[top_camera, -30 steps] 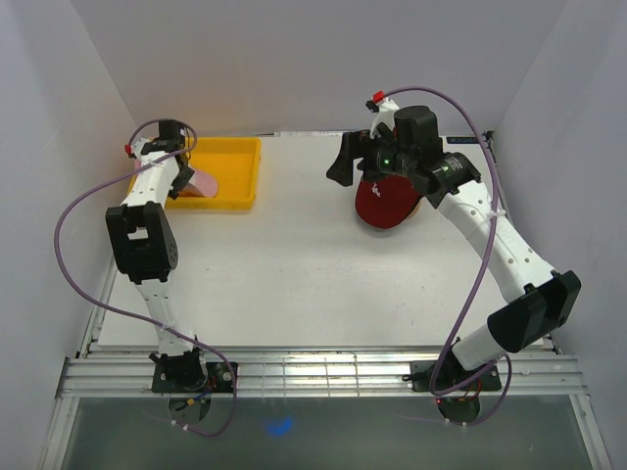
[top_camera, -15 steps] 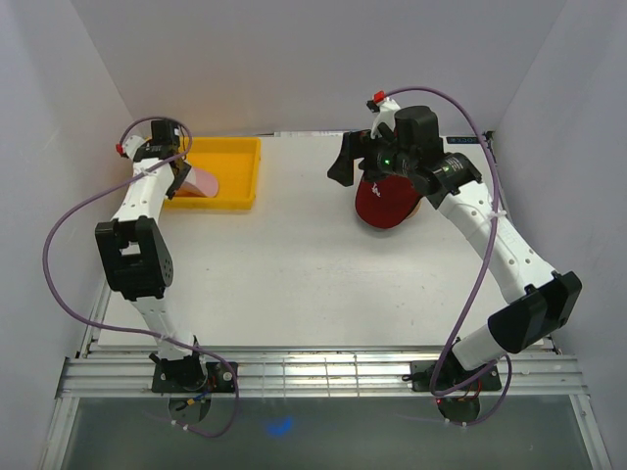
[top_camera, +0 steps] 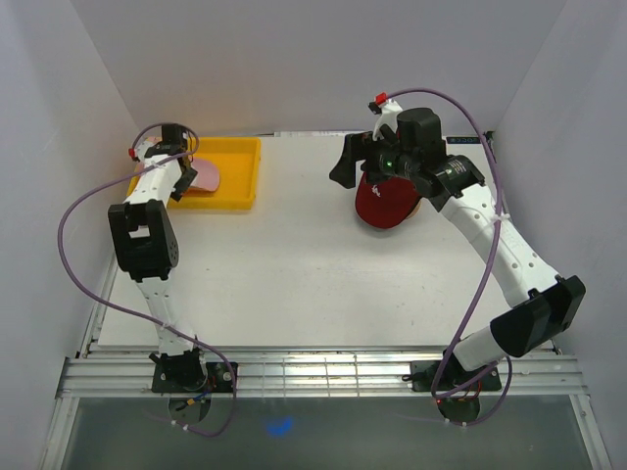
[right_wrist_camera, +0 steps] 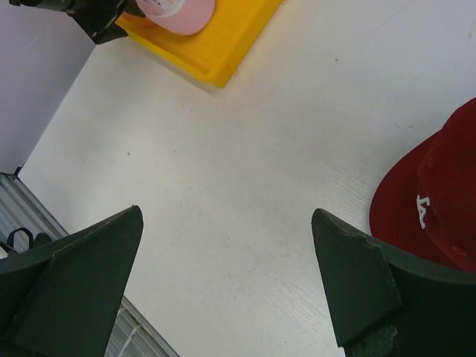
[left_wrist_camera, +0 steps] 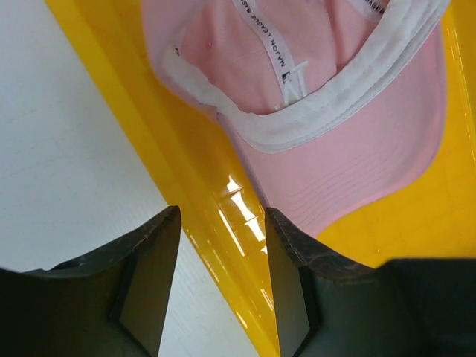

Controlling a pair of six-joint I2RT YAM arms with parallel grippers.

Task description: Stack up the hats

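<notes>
Nearest thing is just the flat white table (top_camera: 294,274). The two arms reach out over it, one to each far corner.

Far right, there's a dark red fabric baseball cap (top_camera: 382,204) sitting crown-up on the table with a small white logo (right_wrist_camera: 424,202) on the front. The right gripper (right_wrist_camera: 227,214) hangs above its left edge with its jaws spread as wide as they go and nothing between them but bare table. Part of the cap is tucked under the gripper head in the overhead view. Best I can say is the brim looks like it runs out toward the near-left, so the long axis is roughly diagonal.

Far left is a shallow yellow plastic tray (top_camera: 240,157), and the only thing I can see in it is a pink fabric baseball cap (top_camera: 206,179). It's flipped upside down, and the left wrist cam looks straight into the crown at the white sweatband (left_wrist_camera: 335,97) and printed seam tape. The pink brim (left_wrist_camera: 357,171) sticks out toward the tray's middle, to the right seen from overhead. The left gripper (left_wrist_camera: 222,216) is partly spread and not clamped on anything. It straddles one tray wall, one finger outside over the table, the other inside right by the brim tip. Can't tell if that finger touches the brim.
</notes>
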